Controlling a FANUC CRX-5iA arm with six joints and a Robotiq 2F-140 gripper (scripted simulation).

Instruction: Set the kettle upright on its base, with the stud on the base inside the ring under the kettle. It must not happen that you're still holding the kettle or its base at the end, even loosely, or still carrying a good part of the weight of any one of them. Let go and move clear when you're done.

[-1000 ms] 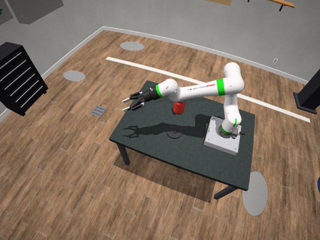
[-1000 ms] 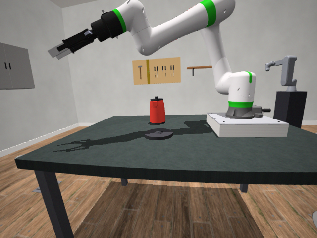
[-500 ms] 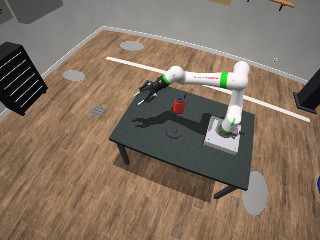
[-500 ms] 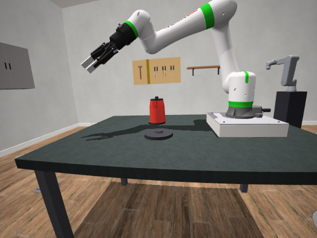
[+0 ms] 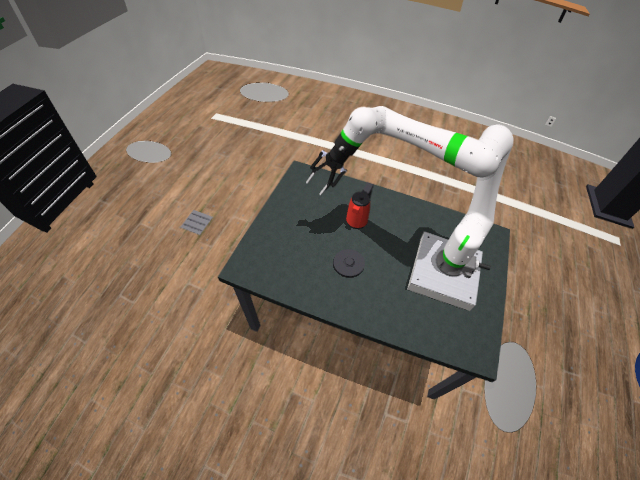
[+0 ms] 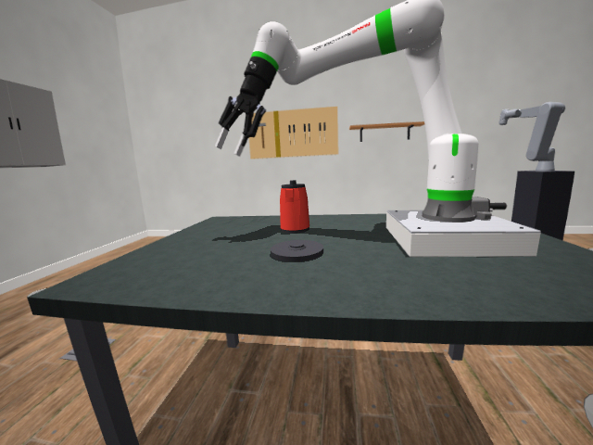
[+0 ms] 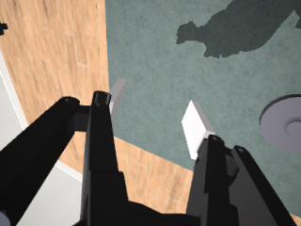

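The red kettle (image 5: 357, 209) with a black lid stands upright on the dark green table, apart from its base; it also shows in the exterior view (image 6: 294, 207). The dark round base (image 5: 348, 262) (image 6: 296, 250) with a centre stud lies flat on the table nearer the front edge, and its rim shows at the right edge of the wrist view (image 7: 282, 123). My gripper (image 5: 323, 181) (image 6: 232, 140) hangs high in the air over the table's far left edge, left of the kettle. Its fingers are open with nothing between them.
The arm's white mounting block (image 5: 447, 270) stands on the right side of the table. A black drawer cabinet (image 5: 36, 155) stands on the floor at the far left. A grey arm on a black pedestal (image 6: 541, 191) stands behind the table at the right.
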